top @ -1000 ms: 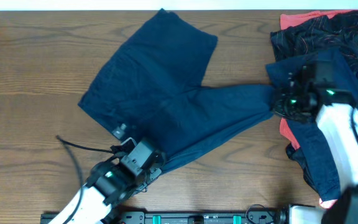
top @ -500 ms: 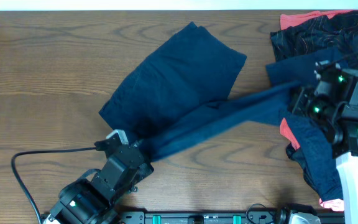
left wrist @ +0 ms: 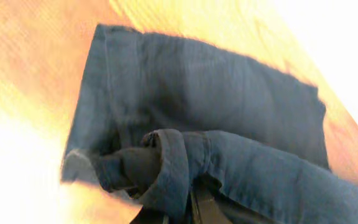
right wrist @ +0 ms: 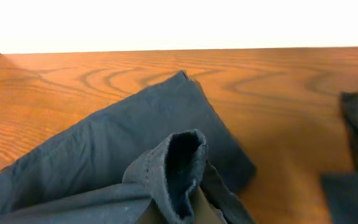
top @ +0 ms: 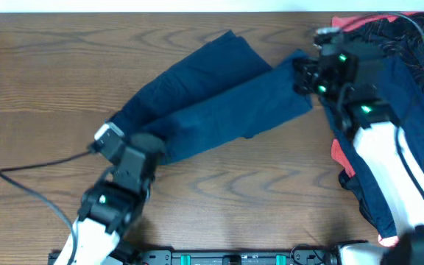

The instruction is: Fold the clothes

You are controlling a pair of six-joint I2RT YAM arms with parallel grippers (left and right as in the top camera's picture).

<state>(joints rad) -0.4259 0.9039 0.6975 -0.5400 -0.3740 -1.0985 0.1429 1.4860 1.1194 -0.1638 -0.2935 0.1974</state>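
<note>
Left gripper point(top: 144, 145) is clamped on the near-left end of the shorts point(top: 212, 103), with a roll of hem bunched over its fingers in the left wrist view. The right gripper point(top: 302, 76) pinches the far-right end, where a loose fold of cloth stands up between its fingers. The shorts lie diagonally across the middle of the table point(top: 43, 73), one layer carried over the other.

The top layer sits skewed, so its edges will likely not meet the lower ones if it is let go as it lies. Both holds are on bunched cloth, so a release may leave lumps or drag the fold askew. The right gripper works just beside the pile point(top: 389, 40) of black, navy and coral pieces. A careless pull there could snag a neighbour and haul it onto the fold. The left arm's own cable loops out in the air and could catch.

The table is brown wood grain, smooth and bare on the left. A white band runs along its far edge; nothing more of the room shows.
</note>
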